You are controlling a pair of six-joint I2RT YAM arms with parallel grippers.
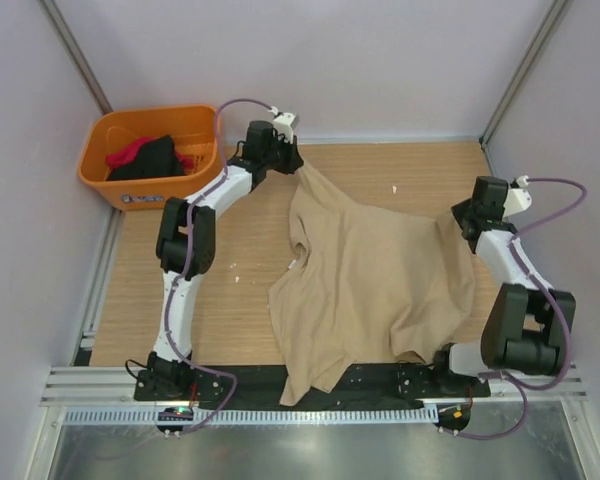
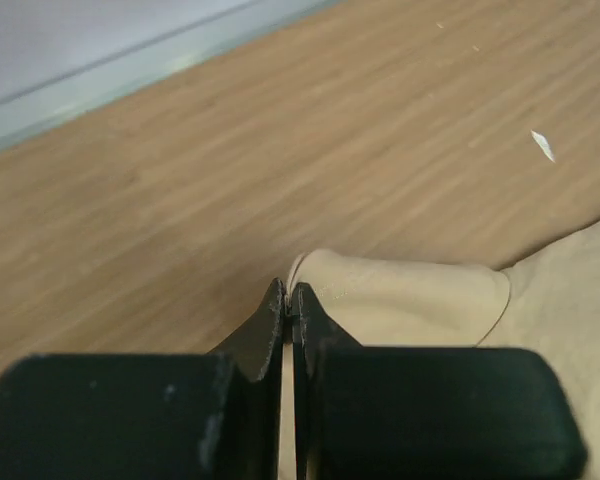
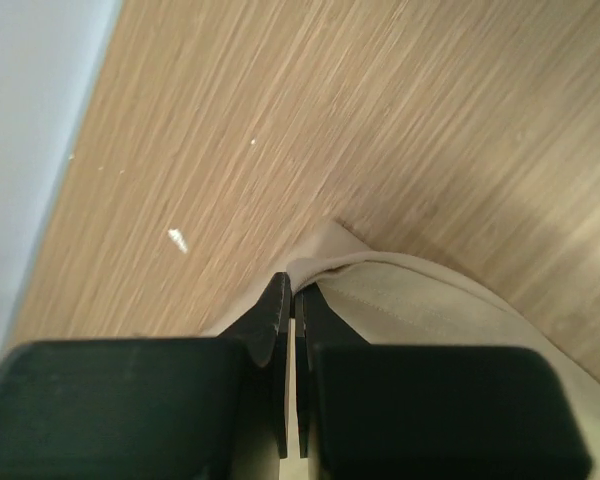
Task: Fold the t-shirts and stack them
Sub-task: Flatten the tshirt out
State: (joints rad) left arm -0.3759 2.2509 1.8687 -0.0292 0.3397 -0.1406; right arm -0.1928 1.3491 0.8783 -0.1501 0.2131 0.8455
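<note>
A tan t-shirt lies spread on the wooden table, its near edge hanging over the front rail. My left gripper is shut on the shirt's far left corner near the back of the table; in the left wrist view the tan cloth is pinched between the black fingertips. My right gripper is shut on the shirt's right corner; in the right wrist view the hem bunches at the closed tips.
An orange basket at the back left holds dark and red clothes. Small white scraps lie on the wood behind the shirt. Grey walls enclose the table on three sides.
</note>
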